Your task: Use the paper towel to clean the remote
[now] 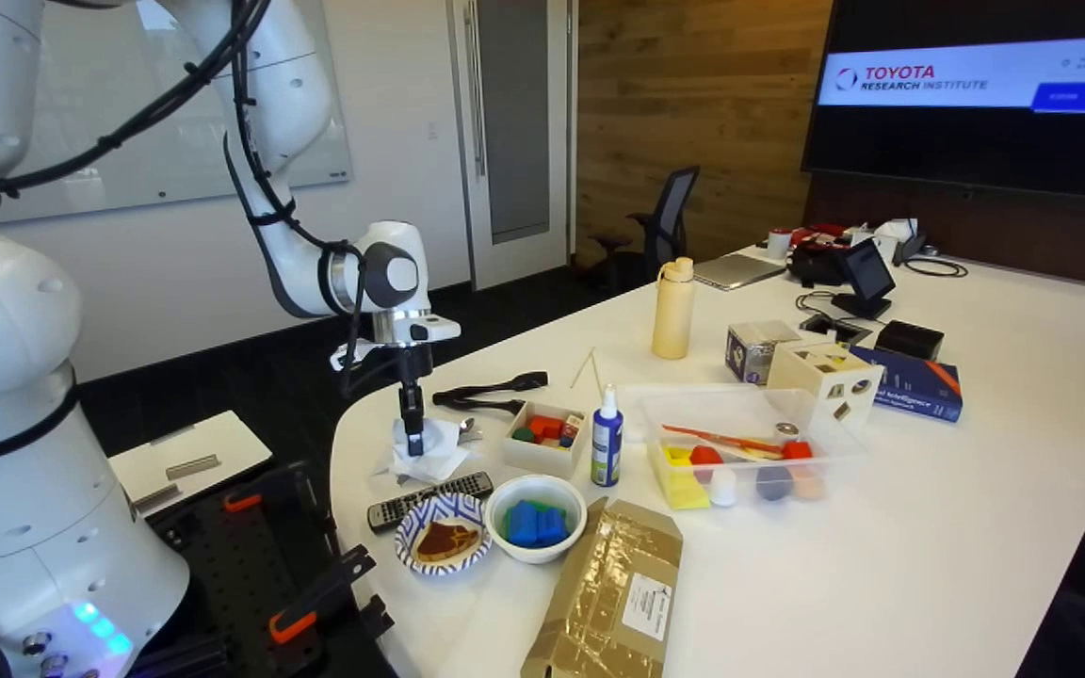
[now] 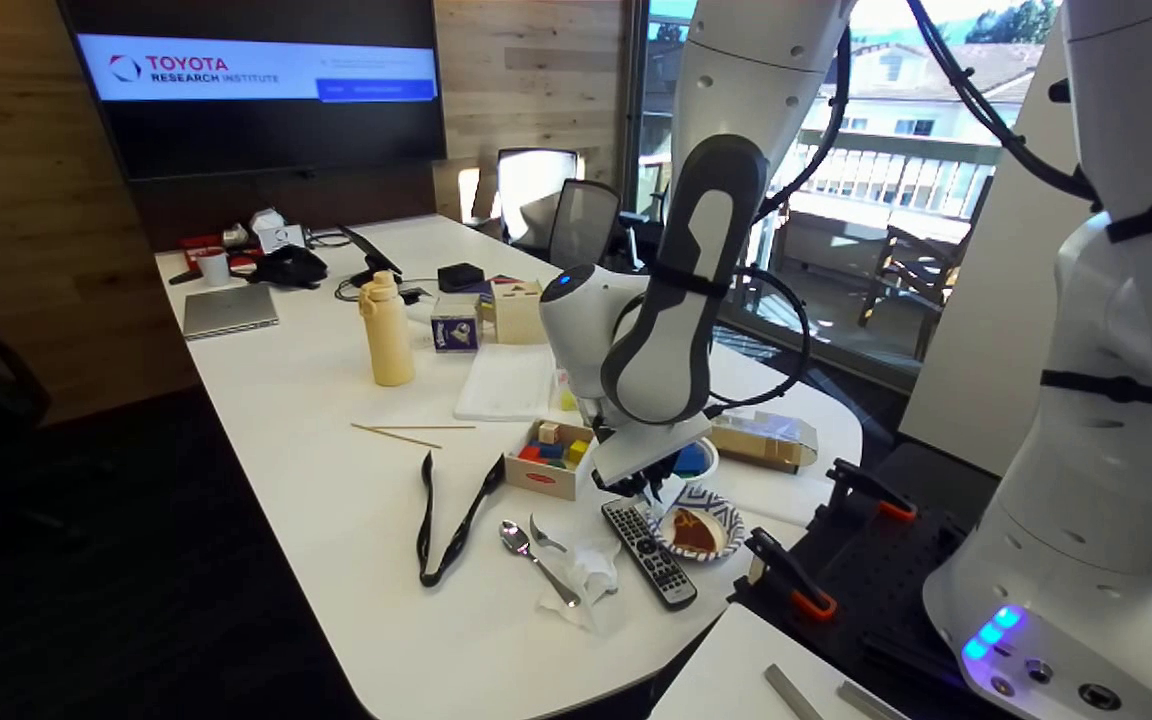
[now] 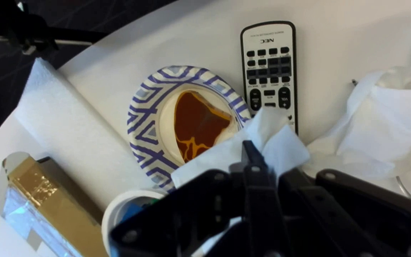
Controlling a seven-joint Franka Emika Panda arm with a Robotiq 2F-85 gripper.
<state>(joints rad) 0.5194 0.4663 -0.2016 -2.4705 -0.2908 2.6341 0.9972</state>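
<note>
Plainly, the fingers point(image 3: 260, 200) are clamped on the paper towel point(image 3: 259, 134), which in the wrist view partly hides the remote point(image 3: 269, 71), marked NEC, right of a patterned bowl point(image 3: 145, 132) on the white bench point(image 3: 334, 46). Far off, beside wood panelling point(image 2: 536, 100), a screen point(image 2: 256, 130) reads TOYOTA RESEARCH INSTITUTE.

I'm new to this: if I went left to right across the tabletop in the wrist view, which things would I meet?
Brown box, white bowl, patterned dish, remote control, crumpled white paper.
</note>
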